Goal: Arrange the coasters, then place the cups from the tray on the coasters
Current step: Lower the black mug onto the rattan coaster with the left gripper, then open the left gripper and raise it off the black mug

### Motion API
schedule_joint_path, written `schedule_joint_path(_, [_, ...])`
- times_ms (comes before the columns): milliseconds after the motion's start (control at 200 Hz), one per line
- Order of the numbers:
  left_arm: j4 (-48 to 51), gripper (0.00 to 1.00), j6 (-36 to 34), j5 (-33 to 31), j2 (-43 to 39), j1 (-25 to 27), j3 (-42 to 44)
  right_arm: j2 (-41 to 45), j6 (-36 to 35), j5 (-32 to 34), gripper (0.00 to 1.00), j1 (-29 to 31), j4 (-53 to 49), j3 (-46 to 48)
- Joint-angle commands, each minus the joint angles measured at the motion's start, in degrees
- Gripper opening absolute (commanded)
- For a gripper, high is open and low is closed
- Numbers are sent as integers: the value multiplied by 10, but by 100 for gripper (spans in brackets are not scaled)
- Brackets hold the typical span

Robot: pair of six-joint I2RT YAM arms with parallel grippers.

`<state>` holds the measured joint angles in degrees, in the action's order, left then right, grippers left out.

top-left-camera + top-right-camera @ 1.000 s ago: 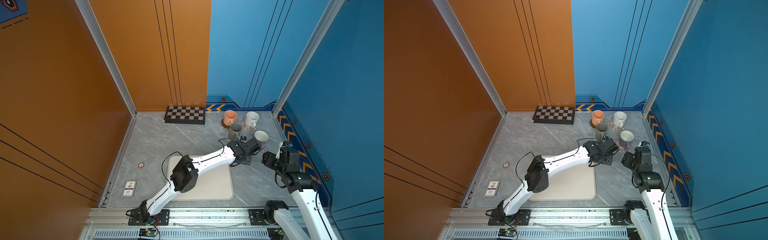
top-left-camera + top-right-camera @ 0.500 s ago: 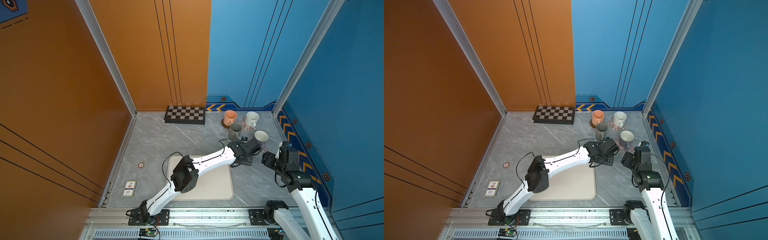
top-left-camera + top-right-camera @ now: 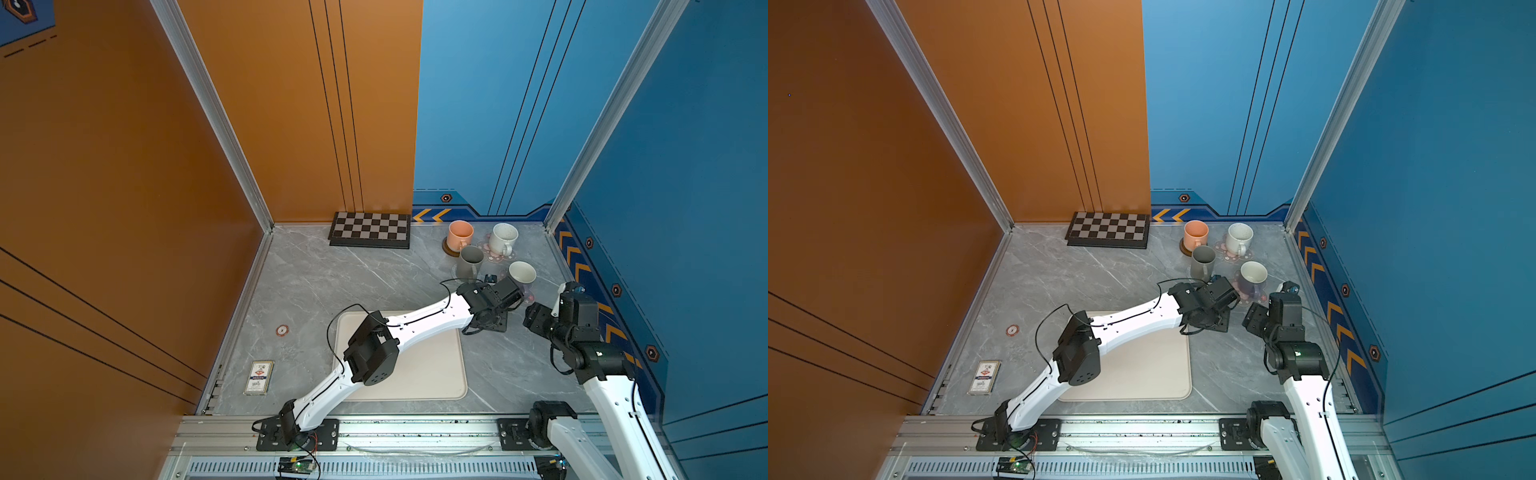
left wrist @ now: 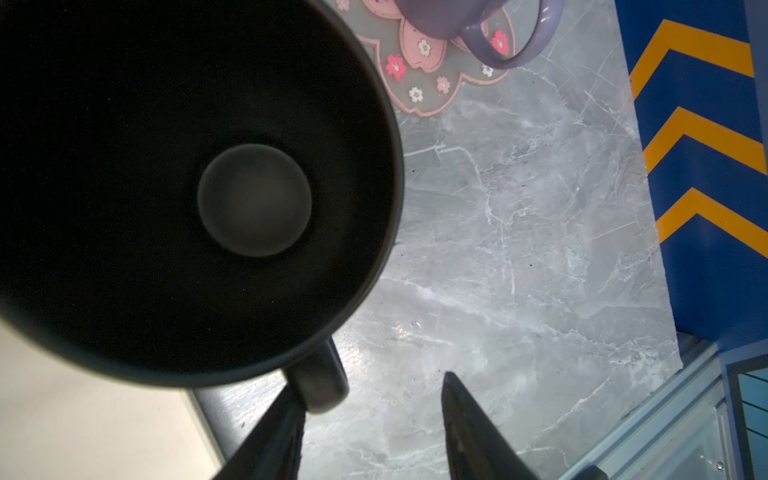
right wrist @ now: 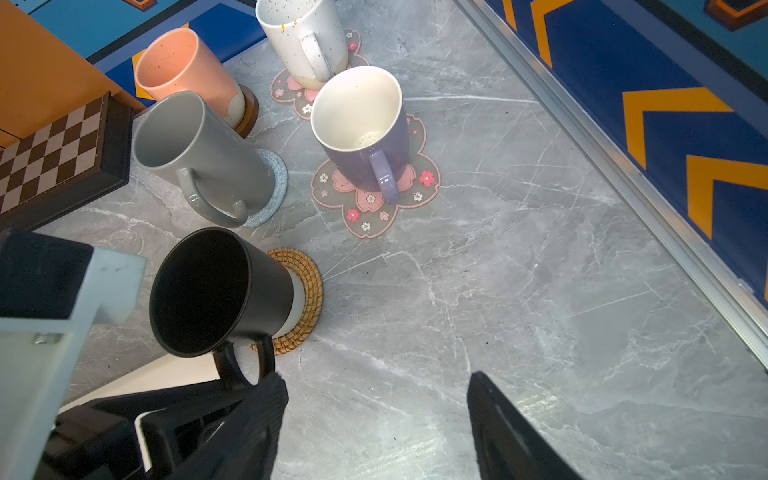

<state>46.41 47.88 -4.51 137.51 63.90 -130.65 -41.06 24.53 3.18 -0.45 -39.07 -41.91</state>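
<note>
Grey marble table [image 3: 332,282], blue walls [image 3: 498,104]; left end effector [image 4: 374,388] and right end effector [image 5: 378,376] apparently gape empty.

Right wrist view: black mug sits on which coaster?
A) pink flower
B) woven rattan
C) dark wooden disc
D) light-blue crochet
B: the black mug stands on the woven rattan coaster, whose tan braided edge shows around the mug's base.

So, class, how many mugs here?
5: peach mug on wooden disc, speckled cream mug on pink flower mat, grey mug on blue crochet, lavender mug on second flower mat, black mug on woven rattan.
</note>
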Motion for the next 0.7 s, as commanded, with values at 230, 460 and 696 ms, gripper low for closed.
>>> schedule_joint_path(230, [-6,53,7,-21,-52,-8,63,-10,12,6,72,-3,-17,-14])
schedule_joint_path(460, [-7,57,-24,-128,-241,-19,262,-44,11,7,72,-3,22,-14])
schedule_joint_path(696, [-6,75,-81,-262,-449,-90,479,-64,-36,27,74,-1,147,14])
